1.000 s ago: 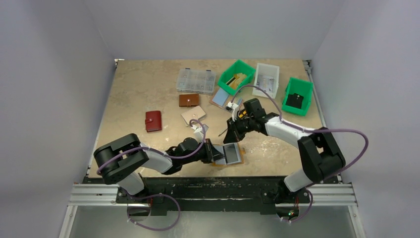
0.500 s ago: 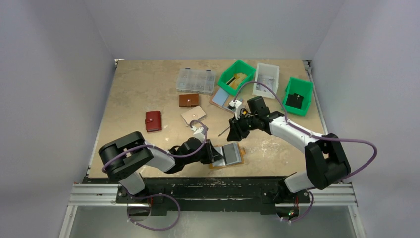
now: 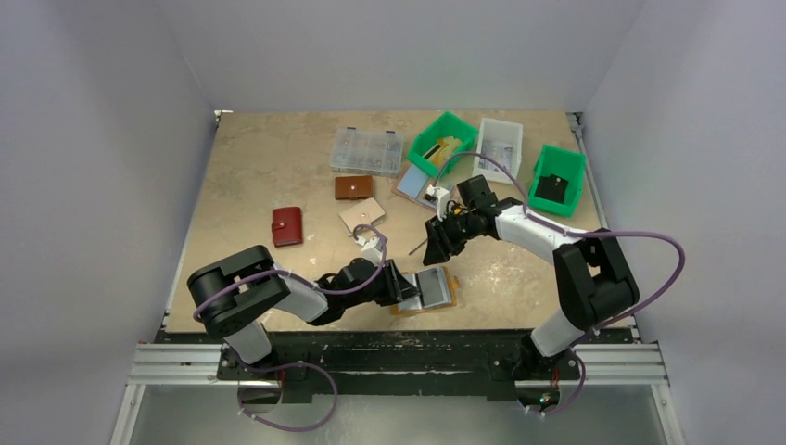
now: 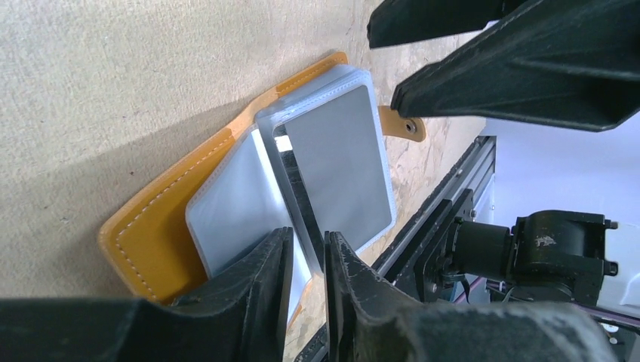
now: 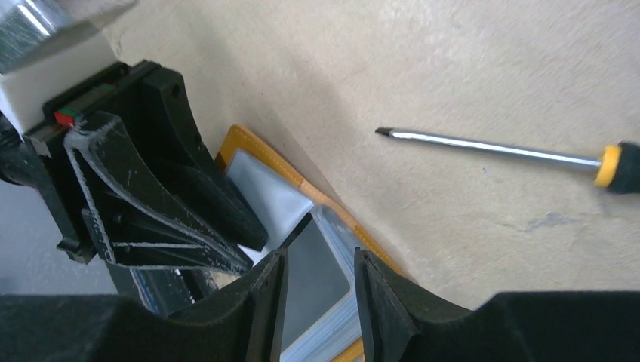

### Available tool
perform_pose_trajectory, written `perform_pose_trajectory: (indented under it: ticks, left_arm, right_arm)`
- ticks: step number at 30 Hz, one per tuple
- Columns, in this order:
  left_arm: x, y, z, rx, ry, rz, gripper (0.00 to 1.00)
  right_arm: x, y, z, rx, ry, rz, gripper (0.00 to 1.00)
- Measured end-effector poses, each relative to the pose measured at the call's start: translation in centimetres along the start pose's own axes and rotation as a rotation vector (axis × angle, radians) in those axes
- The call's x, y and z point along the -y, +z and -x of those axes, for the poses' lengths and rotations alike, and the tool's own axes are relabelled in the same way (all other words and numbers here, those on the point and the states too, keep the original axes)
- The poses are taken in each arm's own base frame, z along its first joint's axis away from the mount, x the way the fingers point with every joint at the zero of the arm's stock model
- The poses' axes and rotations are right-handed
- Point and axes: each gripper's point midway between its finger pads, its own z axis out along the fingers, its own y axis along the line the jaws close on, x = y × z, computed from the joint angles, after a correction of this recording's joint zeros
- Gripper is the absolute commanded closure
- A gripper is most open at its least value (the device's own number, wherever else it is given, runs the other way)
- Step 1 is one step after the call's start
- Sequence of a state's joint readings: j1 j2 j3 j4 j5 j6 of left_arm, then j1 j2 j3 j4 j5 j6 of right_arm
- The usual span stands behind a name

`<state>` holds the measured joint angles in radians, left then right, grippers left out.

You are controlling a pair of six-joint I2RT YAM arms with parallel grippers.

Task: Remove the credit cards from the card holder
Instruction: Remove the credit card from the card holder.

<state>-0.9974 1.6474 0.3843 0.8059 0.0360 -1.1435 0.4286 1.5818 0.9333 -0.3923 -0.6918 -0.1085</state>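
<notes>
At the near edge of the table (image 3: 278,167), just left of centre, my left gripper (image 4: 308,245) lies low against the card holder (image 4: 143,241), which is spread open and flat. Its fingers stand slightly apart, and the edge of a clear sleeve runs down into the gap (the gap looks wider than the leaf, so I read it as loose, not pinching). First I would settle that hand: either close on the lower leaves or press on the mustard cover, so the holder cannot lift or slide. One grey card (image 4: 340,162) sits in the raised top sleeve. The pale leaf beside it may hold another; I cannot tell. Beyond the holder a screwdriver (image 5: 490,147) lies on the table, apart from it. Further right, my right gripper (image 5: 318,264) hangs above the holder with its fingers spread and nothing between them. I would bring it down over the card's free short edge, take only the card and not the plastic, and pull straight along the sleeve. A skewed pull would probably drag the whole leaf up.
</notes>
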Motion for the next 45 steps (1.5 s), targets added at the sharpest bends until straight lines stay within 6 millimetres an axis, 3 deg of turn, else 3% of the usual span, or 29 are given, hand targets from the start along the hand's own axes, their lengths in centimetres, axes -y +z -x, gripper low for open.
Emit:
perform_pose_trajectory:
  ticks: [3,10,31,45]
  left_arm:
    - [-0.2,-0.1,0.0,0.007,-0.003,0.002,0.7]
    - [-0.3,-0.2,0.1,0.015,-0.023,0.004,0.64]
    - [-0.1,-0.4,0.2,0.022,-0.025,-0.009,0.63]
    - [0.2,-0.3,0.4,0.029,-0.025,-0.022,0.63]
  right_arm:
    - [0.1,0.2,-0.8,-0.032,0.031,0.002,0.48]
    - [0.5,-0.2,-1.3,-0.058,0.063,-0.031,0.47]
    - [0.0,-1.1,-2.9,-0.132,0.106,-0.035,0.63]
    - [0.7,-0.2,-4.0,-0.182,0.148,-0.03,0.59]
